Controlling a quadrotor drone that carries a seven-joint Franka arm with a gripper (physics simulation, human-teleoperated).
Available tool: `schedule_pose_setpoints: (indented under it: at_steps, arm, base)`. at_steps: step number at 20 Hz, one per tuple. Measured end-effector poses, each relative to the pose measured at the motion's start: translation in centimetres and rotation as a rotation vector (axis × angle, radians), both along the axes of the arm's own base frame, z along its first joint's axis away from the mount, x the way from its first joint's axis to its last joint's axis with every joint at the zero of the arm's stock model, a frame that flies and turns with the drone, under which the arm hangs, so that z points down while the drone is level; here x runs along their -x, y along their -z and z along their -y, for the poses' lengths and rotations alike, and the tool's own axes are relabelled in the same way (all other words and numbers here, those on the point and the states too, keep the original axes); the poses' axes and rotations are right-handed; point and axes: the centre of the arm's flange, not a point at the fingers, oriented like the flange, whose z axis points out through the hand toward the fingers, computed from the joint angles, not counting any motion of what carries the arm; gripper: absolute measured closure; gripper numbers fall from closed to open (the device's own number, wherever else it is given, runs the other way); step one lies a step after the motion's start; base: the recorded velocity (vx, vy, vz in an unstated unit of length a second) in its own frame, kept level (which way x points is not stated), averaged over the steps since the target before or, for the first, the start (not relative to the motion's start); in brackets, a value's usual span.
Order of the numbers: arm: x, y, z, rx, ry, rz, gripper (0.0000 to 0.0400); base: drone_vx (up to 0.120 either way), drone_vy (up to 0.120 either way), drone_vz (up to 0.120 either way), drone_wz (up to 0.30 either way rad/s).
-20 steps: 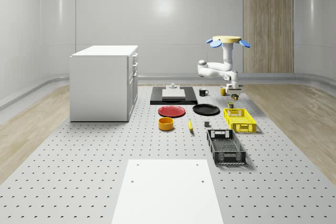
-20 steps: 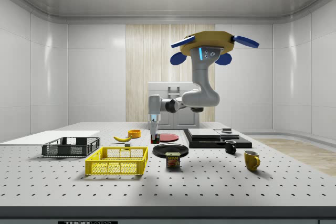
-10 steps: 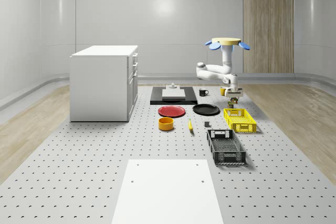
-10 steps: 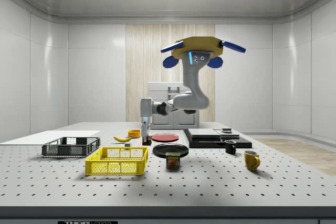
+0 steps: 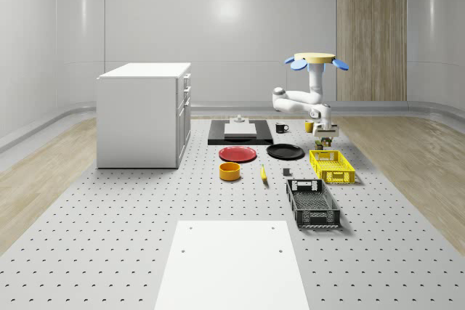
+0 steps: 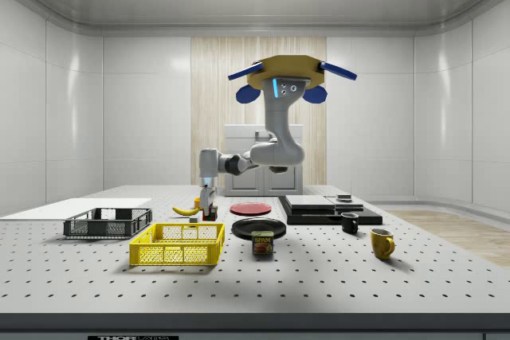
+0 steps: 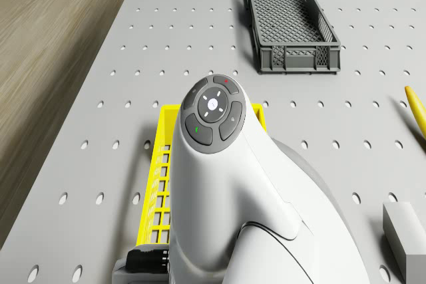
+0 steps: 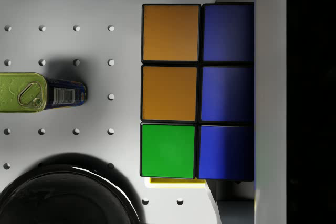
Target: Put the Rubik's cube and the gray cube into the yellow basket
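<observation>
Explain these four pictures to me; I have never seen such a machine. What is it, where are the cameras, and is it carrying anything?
It is a simulated flying drone with a jointed arm hanging under it, ending in a two-finger tool. Two cameras stand off the robot: one looks down the long table, one looks from its side. One camera sits on the drone, one on the wrist.

The drone hovers above the table's far part. The tool, shut on a Rubik's cube, hangs near the yellow basket.

Also on the table: a dark basket, red plate, black plate, banana, food can and mugs.
</observation>
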Motion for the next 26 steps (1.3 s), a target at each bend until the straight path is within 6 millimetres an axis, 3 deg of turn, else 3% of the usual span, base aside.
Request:
schedule_pose_setpoints:
  at_steps: [4,15,26]
  arm:
    - [0.0,0.0,0.0,0.0,0.0,0.0,0.0078]
    - [0.0,0.0,0.0,0.0,0.0,0.0,0.0078]
    - [0.0,-3.6,0.0,-0.001,0.0,0.0,0.0078]
  base:
    - [0.12,0.0,-0.09,0.0]
    - [0.0,0.0,-0.095,0.0]
    - [0.0,0.0,0.0,0.0]
